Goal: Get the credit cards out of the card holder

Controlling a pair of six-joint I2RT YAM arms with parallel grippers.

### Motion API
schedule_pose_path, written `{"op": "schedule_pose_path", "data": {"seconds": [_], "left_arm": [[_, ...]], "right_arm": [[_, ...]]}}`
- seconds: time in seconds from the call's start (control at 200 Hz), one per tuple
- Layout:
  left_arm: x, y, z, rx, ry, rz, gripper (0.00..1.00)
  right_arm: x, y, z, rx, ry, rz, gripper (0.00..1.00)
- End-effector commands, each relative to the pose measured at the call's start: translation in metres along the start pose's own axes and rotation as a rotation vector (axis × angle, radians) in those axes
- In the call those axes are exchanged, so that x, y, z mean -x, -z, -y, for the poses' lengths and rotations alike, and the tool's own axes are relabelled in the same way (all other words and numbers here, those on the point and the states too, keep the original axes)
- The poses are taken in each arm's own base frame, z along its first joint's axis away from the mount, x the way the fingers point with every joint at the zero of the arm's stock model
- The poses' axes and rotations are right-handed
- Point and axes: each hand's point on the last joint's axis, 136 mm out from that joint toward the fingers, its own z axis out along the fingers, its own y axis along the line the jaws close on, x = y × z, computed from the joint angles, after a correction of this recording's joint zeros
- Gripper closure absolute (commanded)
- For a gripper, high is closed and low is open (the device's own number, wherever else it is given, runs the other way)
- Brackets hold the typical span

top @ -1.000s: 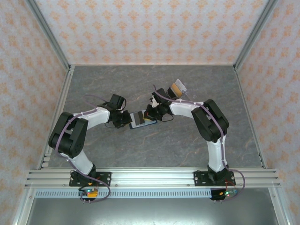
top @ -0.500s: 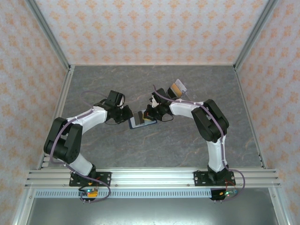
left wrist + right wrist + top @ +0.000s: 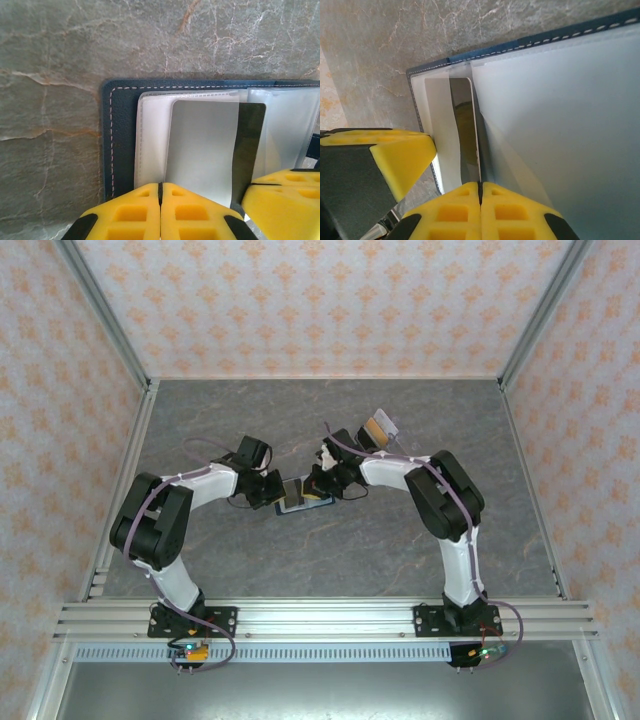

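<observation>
Now left fingers (image 3: 125, 215), right fingers (image 3: 515, 215) pressed together; grey dark-banded card (image 3: 200, 145) in open card holder (image 3: 117, 140).

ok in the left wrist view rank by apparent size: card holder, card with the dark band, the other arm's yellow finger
1. card holder, largest though cut off at the right.
2. card with the dark band.
3. right gripper's yellow finger, smallest showing, but cropped and near the camera, so unsure.
</observation>
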Motion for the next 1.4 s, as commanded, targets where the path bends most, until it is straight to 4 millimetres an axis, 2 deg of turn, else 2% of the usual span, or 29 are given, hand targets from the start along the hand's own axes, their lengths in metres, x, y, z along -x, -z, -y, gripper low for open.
{"op": "schedule_pose_path", "data": {"seconds": [0.0,0.175,0.35,0.52,0.596,0.711,0.966,1.061,1.201,1.396], "left_arm": [[-0.004,-0.005,-0.004,0.020,0.002,-0.009,0.95],[-0.006,-0.008,-0.007,0.028,0.006,-0.016,0.96],[-0.005,-0.008,-0.008,0.034,0.007,-0.013,0.97],[-0.007,-0.008,-0.010,0.043,0.007,-0.017,0.97],[-0.007,-0.007,-0.011,0.048,0.006,-0.016,0.97],[-0.005,-0.003,-0.012,0.065,0.000,-0.003,0.96],[0.000,0.008,-0.011,0.074,-0.011,0.022,0.84],[0.001,0.012,-0.007,0.061,-0.018,0.023,0.79],[0.006,0.028,0.003,0.042,-0.030,0.053,0.63],[0.017,0.061,0.004,0.056,-0.028,0.131,0.34]], "right_arm": [[0.007,-0.004,-0.012,0.051,0.012,-0.002,0.91],[0.011,-0.005,-0.015,0.059,0.013,0.007,0.84],[0.012,-0.010,-0.009,0.041,-0.001,0.003,0.81],[0.011,-0.010,-0.011,0.054,0.005,-0.004,0.87],[0.012,-0.007,-0.013,0.054,0.013,0.005,0.93],[0.012,0.002,-0.013,0.018,0.039,0.029,0.98],[0.008,0.040,-0.010,-0.151,0.230,0.065,1.00],[0.009,0.057,-0.014,-0.198,0.308,0.081,1.00],[0.016,0.092,-0.021,-0.293,0.421,0.162,1.00],[0.039,0.160,-0.023,-0.472,0.540,0.338,1.00]]}}
